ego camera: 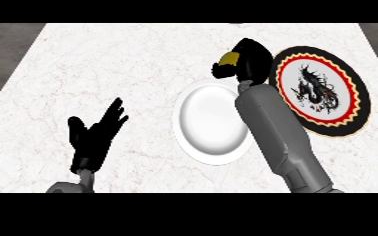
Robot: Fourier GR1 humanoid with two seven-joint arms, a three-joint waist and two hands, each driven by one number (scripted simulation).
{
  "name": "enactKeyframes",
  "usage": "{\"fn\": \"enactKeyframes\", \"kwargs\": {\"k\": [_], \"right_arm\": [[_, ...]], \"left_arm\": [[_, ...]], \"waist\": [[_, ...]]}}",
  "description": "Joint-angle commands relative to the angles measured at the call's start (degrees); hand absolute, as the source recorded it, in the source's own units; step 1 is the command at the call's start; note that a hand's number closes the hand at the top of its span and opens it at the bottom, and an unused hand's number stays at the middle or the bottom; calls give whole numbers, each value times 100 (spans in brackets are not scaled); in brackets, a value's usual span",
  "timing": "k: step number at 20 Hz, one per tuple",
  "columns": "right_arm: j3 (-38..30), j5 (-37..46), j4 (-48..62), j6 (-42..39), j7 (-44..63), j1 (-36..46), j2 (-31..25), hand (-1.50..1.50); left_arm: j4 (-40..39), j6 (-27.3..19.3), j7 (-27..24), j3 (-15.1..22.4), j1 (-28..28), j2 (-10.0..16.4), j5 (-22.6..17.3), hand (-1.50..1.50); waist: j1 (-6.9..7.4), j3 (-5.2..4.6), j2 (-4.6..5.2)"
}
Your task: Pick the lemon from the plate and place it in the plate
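Note:
My right hand (247,60) hovers at the far edge of the white plate (210,125), between it and the black patterned plate (319,92). Its fingers are curled round the yellow lemon (231,59), of which only a small patch shows on the hand's left side. The white plate lies in the middle of the counter with nothing on it. The black plate with a red-and-cream rim and a dragon figure lies to the right, partly behind my right forearm. My left hand (94,135) rests open at the lower left, fingers up.
The counter (111,65) is pale marble. Its far edge runs along the top of the view, with dark floor beyond the left corner.

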State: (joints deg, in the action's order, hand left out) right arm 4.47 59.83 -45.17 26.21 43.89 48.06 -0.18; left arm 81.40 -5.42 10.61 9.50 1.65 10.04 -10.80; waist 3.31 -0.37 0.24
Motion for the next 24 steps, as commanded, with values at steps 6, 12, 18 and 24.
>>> {"fn": "enactKeyframes", "kwargs": {"k": [6,12,18,24], "right_arm": [[67,2138,588,1651,3175,1213,17,150],[-241,2970,426,2298,3795,1074,15,150],[-927,4028,192,2638,3831,773,-24,150],[-1633,4825,-295,2970,3684,-214,-285,150]], "left_arm": [[-55,-122,182,91,91,-86,110,0],[-11,-19,248,-24,42,51,23,0],[15,-198,189,41,-138,-151,81,0],[56,-110,259,-123,-232,22,-2,0]], "waist": [[58,14,27],[-51,26,11],[-233,31,6],[-354,37,-6]]}}
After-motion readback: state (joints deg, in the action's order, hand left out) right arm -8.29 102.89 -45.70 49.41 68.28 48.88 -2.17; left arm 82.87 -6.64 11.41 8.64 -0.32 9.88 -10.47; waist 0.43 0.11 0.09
